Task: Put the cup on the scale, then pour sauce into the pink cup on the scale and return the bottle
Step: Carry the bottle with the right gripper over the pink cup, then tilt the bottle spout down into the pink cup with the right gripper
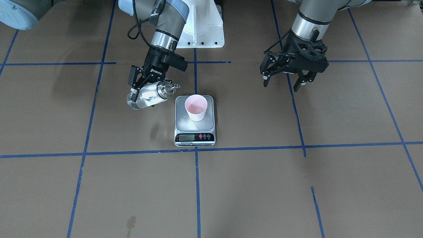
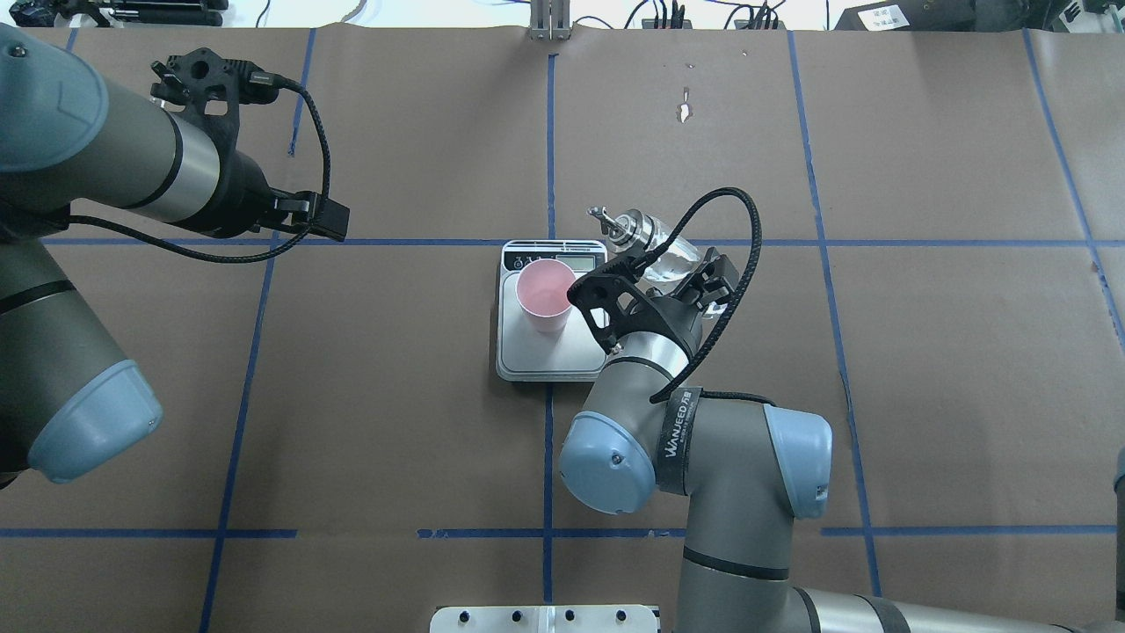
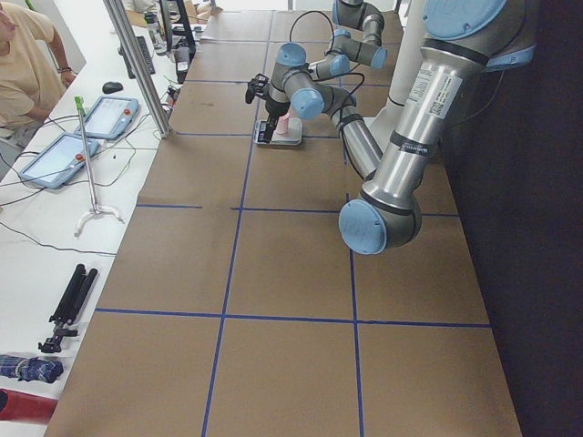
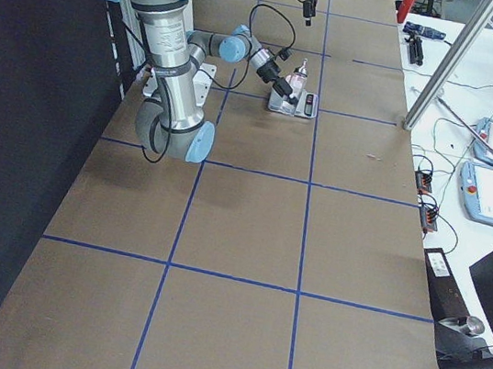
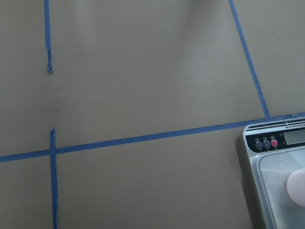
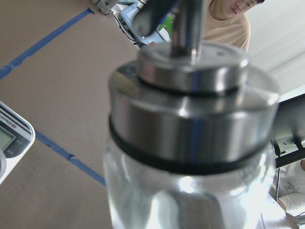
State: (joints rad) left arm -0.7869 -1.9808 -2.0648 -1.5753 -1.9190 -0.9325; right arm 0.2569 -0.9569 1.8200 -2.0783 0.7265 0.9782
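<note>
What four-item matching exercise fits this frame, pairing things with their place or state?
Column A:
1. cup
2. bottle
3. left gripper
4. scale

Column B:
a. open and empty, off to one side
b. lying flat on the table
c. standing upright on the scale
d. gripped and tilted toward the scale

Pairs: 1-c, 2-d, 3-a, 4-b

Pink cup point(image 1: 196, 107), silver scale point(image 1: 180, 123) w/ black strip point(image 1: 197, 140), poss. red btns point(image 1: 204, 136), clear bottle point(image 1: 148, 96), brown table point(image 1: 264, 185), blue grid point(image 1: 254, 148).
</note>
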